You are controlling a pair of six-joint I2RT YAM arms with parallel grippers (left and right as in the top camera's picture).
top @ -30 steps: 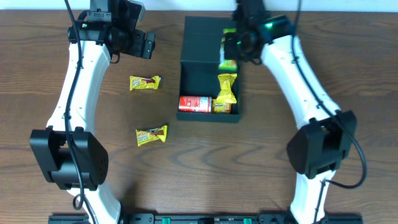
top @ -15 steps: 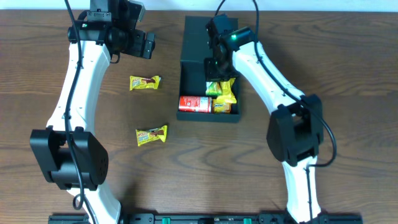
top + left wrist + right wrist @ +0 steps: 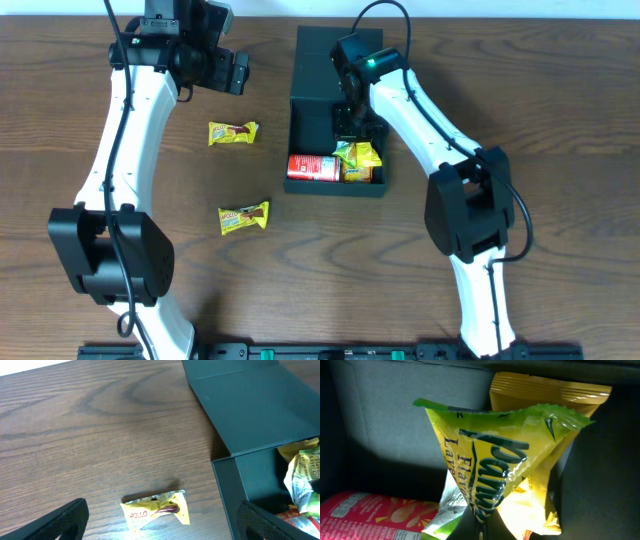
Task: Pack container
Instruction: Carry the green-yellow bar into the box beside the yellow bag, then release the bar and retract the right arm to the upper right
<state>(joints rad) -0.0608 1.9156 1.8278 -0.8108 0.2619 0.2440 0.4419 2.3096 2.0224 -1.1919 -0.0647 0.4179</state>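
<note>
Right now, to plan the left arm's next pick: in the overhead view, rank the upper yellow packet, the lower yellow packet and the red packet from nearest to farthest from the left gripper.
From the left gripper:
1. Upper yellow packet, just in front of it.
2. Red packet, to its right, inside the container.
3. Lower yellow packet, nearest the arm bases.

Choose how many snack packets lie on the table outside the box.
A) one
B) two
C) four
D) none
B: the upper packet and the lower packet lie on the table left of the box, and no others are outside it.
</note>
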